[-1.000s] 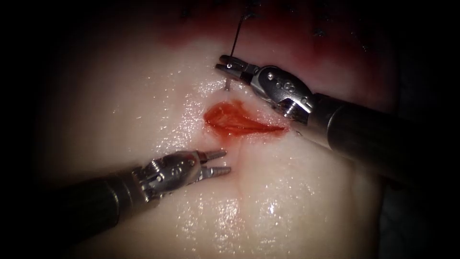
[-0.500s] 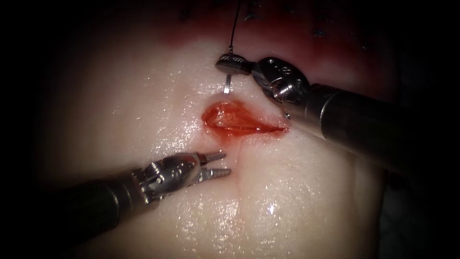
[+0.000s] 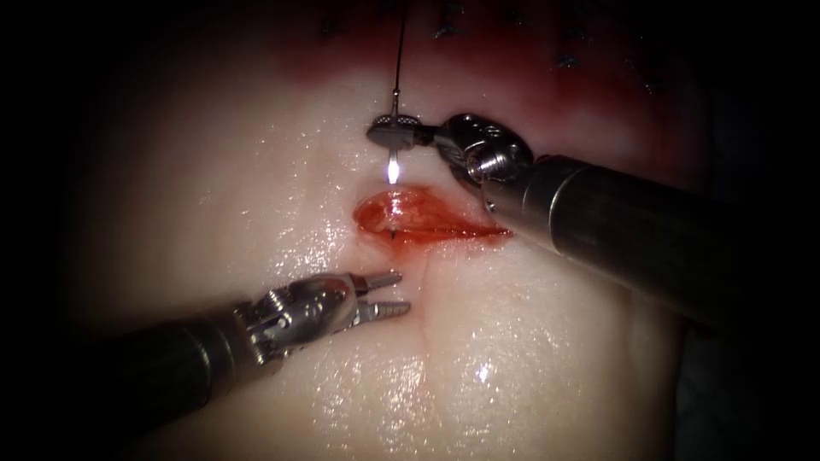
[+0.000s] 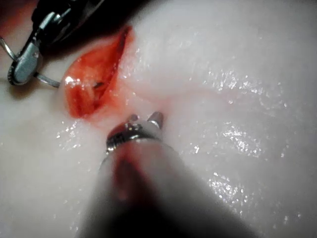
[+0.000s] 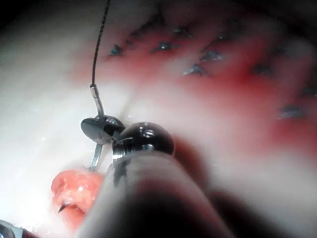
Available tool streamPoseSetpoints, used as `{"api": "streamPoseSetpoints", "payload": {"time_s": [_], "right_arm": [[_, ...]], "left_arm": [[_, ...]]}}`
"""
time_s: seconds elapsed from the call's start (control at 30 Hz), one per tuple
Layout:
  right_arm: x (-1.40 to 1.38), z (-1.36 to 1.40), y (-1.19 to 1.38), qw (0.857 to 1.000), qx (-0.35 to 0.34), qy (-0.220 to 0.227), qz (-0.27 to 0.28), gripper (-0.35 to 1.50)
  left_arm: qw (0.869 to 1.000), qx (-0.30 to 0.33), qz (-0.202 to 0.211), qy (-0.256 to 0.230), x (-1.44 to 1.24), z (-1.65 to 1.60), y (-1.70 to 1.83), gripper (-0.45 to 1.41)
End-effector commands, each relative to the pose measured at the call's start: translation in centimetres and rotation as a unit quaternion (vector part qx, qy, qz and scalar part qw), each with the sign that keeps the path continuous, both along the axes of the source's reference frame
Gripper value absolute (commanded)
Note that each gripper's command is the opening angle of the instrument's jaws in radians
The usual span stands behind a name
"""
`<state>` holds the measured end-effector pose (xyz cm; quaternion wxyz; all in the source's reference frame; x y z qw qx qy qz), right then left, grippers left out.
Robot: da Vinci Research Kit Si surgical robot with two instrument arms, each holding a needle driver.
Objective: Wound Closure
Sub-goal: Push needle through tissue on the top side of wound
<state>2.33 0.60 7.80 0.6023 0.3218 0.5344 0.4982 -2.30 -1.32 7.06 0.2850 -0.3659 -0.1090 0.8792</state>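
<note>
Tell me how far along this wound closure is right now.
Early. Right tool grips the needle near its thread end; it has entered the far edge, tip showing inside the cut. Left tool waits open, empty. The cut gapes; no stitch crosses it.

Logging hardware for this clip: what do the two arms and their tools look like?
Both arms are long, dark, round shafts ending in shiny silver metal wrists. The left tool has two short, slim jaws with ridged, tooth-like surfaces behind a stepped silver wrist. The right tool has a rounded, knuckle-like wrist with small round pins or screws and a flat, finely textured jaw face. No cables or sleeves are visible.
</note>
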Motion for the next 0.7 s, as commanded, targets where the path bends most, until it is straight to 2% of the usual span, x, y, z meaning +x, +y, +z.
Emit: {"api": "streamPoseSetpoints", "payload": {"time_s": [0.03,0.23,0.7], "right_arm": [[0.06,0.01,0.01,1.0,0.004,-0.002,-0.003,-0.35],[0.08,-0.01,-0.11,1.0,0.026,0.005,-0.011,-0.35],[0.16,0.09,-0.66,0.997,0.069,0.021,-0.038,-0.35]], "left_arm": [[1.0,0.0,0.0,0.0,-0.06,0.05,0.02,0.18],[1.0,0.0,0.001,0.0,-0.06,0.05,0.03,0.18],[1.0,0.004,0.003,-0.003,0.01,-0.01,0.08,0.16]]}}
